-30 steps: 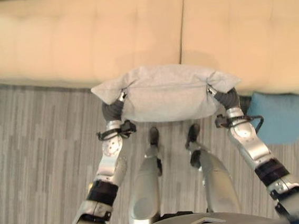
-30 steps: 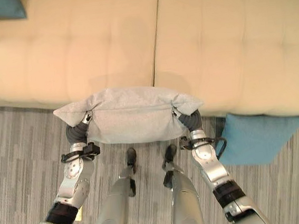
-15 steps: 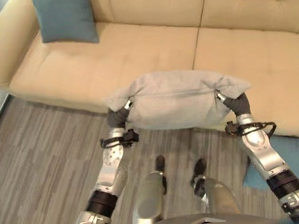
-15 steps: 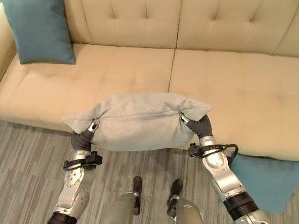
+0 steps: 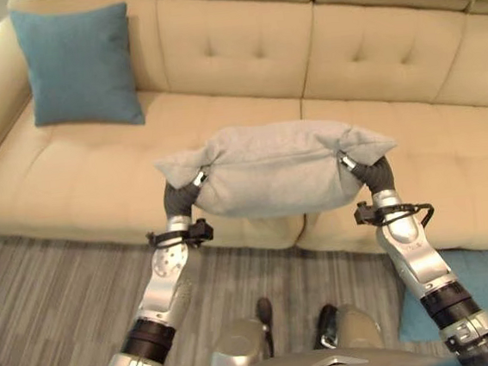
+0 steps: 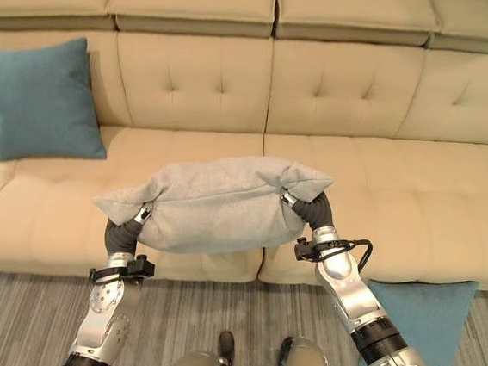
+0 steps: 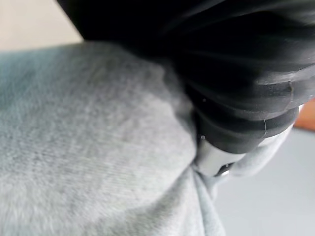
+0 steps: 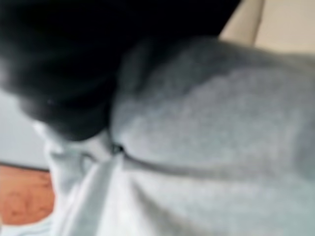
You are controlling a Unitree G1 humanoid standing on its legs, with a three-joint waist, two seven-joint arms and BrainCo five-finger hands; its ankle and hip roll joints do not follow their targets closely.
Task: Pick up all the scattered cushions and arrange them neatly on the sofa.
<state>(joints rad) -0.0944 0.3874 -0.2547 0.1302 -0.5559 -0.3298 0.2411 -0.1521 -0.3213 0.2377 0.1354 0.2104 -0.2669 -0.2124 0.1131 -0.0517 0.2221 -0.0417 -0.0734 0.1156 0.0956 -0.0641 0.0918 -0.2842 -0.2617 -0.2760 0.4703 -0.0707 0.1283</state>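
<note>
Grey cushion [image 5: 273, 167] held up in the air between both hands, long side running left to right, above the front edge of the beige sofa [image 5: 247, 122] seat. Left hand [image 5: 194, 181] is pressed into the cushion's left end, right hand [image 5: 351, 164] into its right end; fabric bunches into a pointed corner over each one. Fingers on both are buried in the cloth, so can't tell whether they curl round it or just press flat. Left wrist view: dark ribbed cover and a bit of silver against grey fabric [image 7: 88, 147], fingers hidden. Right wrist view: same, dark cover against the grey cloth [image 8: 206, 137]. One teal cushion [image 5: 80, 65] stands upright against the sofa backrest at the left end, near the armrest. Another teal cushion [image 6: 421, 317] lies on the striped grey floor [image 5: 49, 314], just in front of the sofa at the right, beside the right arm.
</note>
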